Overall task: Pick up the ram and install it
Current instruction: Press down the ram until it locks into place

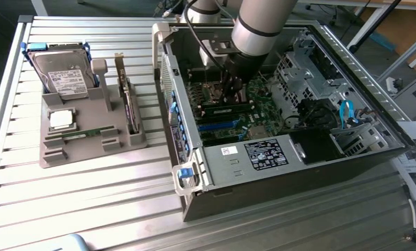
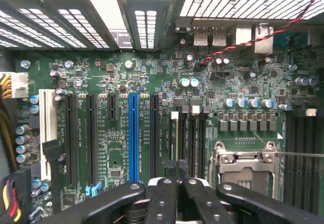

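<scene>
A ram, a dark green stick with black chips, stands on edge in a memory slot on the motherboard inside the open computer case. My gripper reaches down into the case and its shut tip sits right at the stick's top edge. I cannot tell whether the fingers clamp the stick or only rest on it. In the wrist view the gripper has its black fingers together, in line with the memory slots beside the empty processor socket.
A grey parts tray stands at the exterior view's left. It holds a silver hard drive, an upright dark expansion card, a processor and a thin green stick. Drive cages and cables crowd the case's far side.
</scene>
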`<state>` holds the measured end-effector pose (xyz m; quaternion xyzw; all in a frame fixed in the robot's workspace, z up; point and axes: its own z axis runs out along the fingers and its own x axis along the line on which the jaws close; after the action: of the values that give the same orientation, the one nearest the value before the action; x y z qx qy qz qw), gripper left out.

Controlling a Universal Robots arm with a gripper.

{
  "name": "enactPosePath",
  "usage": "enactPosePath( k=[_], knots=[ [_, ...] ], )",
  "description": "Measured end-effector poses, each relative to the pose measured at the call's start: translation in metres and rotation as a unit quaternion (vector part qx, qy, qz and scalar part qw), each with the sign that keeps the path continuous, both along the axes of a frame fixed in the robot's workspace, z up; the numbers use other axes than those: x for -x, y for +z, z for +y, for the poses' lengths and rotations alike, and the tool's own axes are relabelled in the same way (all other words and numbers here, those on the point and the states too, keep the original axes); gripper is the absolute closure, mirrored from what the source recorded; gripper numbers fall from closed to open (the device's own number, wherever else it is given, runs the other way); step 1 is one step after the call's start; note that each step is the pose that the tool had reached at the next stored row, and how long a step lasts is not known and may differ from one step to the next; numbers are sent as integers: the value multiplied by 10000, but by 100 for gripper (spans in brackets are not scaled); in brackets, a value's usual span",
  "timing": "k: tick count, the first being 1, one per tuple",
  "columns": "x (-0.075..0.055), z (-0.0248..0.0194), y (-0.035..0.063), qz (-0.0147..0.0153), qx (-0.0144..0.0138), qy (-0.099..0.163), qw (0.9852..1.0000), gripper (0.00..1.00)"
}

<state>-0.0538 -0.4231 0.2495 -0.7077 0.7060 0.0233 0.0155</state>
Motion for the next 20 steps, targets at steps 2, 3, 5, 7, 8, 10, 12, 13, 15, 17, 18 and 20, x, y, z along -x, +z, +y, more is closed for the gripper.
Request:
enactPosePath(
  k=[2,3,5,7,8,10,12,13,15,17,18,20],
  knots=[
    [-1,0,47,0,0,0,10000,89],
    [-1,0,92,0,0,0,10000,89],
    [-2,0,141,0,-1,0,10000,89],
    [-3,0,191,0,0,0,10000,89],
    [-3,0,215,0,0,0,10000,89],
    [-4,0,256,0,0,0,10000,89],
    [-4,0,296,0,0,0,10000,89],
    [-4,0,303,0,0,0,10000,89],
    [-4,0,303,-1,-1,0,10000,89],
    [-4,0,303,0,-1,0,10000,89],
    [-5,0,304,0,0,0,10000,89],
    [-24,0,305,1,1,0,10000,89]
  ],
)
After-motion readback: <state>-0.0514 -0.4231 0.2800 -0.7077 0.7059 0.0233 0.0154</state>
